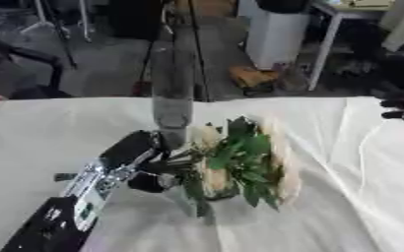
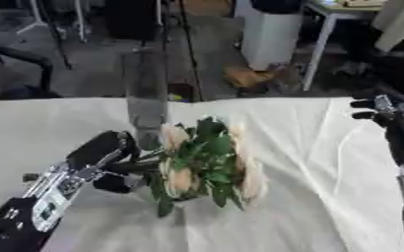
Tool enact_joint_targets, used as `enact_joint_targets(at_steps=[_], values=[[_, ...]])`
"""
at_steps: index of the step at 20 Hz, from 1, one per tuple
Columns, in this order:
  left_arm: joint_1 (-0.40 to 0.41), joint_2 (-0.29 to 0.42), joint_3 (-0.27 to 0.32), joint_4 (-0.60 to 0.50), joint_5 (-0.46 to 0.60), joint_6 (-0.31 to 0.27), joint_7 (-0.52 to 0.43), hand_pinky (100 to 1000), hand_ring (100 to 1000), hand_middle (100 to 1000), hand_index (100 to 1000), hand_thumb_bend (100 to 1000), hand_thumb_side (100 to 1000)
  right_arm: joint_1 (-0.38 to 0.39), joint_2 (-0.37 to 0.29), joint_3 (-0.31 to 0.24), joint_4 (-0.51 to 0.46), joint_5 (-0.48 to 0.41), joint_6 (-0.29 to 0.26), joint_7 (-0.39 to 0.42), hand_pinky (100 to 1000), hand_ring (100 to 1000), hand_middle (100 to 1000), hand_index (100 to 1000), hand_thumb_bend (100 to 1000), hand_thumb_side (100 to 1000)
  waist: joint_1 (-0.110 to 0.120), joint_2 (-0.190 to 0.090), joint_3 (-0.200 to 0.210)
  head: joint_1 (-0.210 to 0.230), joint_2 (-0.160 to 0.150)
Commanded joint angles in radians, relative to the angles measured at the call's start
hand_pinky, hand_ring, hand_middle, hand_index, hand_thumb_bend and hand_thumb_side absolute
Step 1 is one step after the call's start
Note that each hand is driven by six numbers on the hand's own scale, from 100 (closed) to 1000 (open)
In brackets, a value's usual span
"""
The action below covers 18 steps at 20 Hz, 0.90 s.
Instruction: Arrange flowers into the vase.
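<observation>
Black and silver, your left arm enters from the near left corner and angles up toward the middle of the table. Its forearm carries a pale panel with small dark marks. Your left hand (image 1: 150, 165) sits at the end of it, just left of centre, fingers curled around the stems of the flowers (image 1: 240, 160).

The bunch is a cluster of cream blooms mixed with dark green leaves. It lies tipped over to the right at the middle of the table, touching your left hand on its left side. A cream bloom sits low in the bunch, another at its upper left, and a tall pale column of blooms runs down its right side. Leaves hang down below the hand.

The table (image 1: 343, 197) is covered in a creased off-white cloth.

Just beyond the hand and the bunch stands the vase (image 2: 146, 93), tall, narrow and see-through, grey in tone, upright, its base right behind your left hand. The flowers are beside it, not inside it.

Farther right, at the table's right edge, your right hand (image 2: 371, 110) shows with dark fingers pointing left; whether they are straight or curled cannot be told.
</observation>
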<state>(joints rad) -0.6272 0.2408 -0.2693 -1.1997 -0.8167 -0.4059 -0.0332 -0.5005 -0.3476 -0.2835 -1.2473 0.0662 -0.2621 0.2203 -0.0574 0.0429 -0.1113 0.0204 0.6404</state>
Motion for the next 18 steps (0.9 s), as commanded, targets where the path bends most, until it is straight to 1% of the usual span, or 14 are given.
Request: enact_joint_targets(at_steps=[1,2,3,5,9,11,12,13,18], values=[[-0.03,0.03,0.024,-0.065,0.102,0.019,0.014,100,100,100,174,604,469,-0.01,-0.023,-0.007,-0.018,0.004,0.0,-0.003,675,737,704,708,100,890,-0.002,-0.01,0.0,-0.003,0.001],[-0.032,0.036,0.028,-0.084,0.138,0.028,0.013,100,100,100,164,646,444,-0.01,-0.023,-0.008,-0.018,0.004,0.0,-0.004,675,737,704,708,100,890,-0.002,-0.01,0.0,-0.003,0.001],[-0.034,0.042,0.033,-0.104,0.174,0.039,0.011,100,100,100,151,725,439,-0.01,-0.023,-0.008,-0.018,0.004,0.0,-0.004,675,737,704,708,100,890,-0.002,-0.01,0.001,-0.003,0.001],[-0.04,0.056,0.043,-0.152,0.251,0.064,0.007,100,100,100,133,795,445,-0.009,-0.023,-0.008,-0.018,0.004,0.0,-0.004,675,737,704,709,100,890,-0.002,-0.011,0.001,-0.003,0.0],[-0.055,0.088,0.065,-0.252,0.394,0.125,0.001,100,100,100,100,842,456,-0.008,-0.021,-0.009,-0.019,0.004,0.0,-0.004,675,737,704,709,100,890,-0.002,-0.012,0.002,-0.004,-0.003],[-0.062,0.101,0.076,-0.298,0.46,0.156,0.004,100,100,100,100,907,477,-0.008,-0.021,-0.009,-0.02,0.004,0.001,-0.005,675,737,704,709,100,890,-0.002,-0.013,0.002,-0.003,-0.006],[-0.065,0.106,0.082,-0.319,0.492,0.171,0.006,100,100,100,100,975,480,-0.008,-0.021,-0.009,-0.02,0.005,0.001,-0.005,675,737,704,709,100,890,-0.002,-0.013,0.002,-0.002,-0.007],[-0.067,0.11,0.086,-0.335,0.518,0.184,0.008,100,100,100,100,1000,479,-0.008,-0.02,-0.009,-0.021,0.005,0.001,-0.005,675,737,704,709,100,890,-0.002,-0.013,0.002,-0.002,-0.007],[-0.085,0.12,0.109,-0.374,0.635,0.238,0.025,100,100,100,100,1000,477,-0.009,-0.018,-0.009,-0.022,0.006,0.002,-0.004,675,737,704,709,100,890,-0.003,-0.014,0.002,-0.001,-0.012]])
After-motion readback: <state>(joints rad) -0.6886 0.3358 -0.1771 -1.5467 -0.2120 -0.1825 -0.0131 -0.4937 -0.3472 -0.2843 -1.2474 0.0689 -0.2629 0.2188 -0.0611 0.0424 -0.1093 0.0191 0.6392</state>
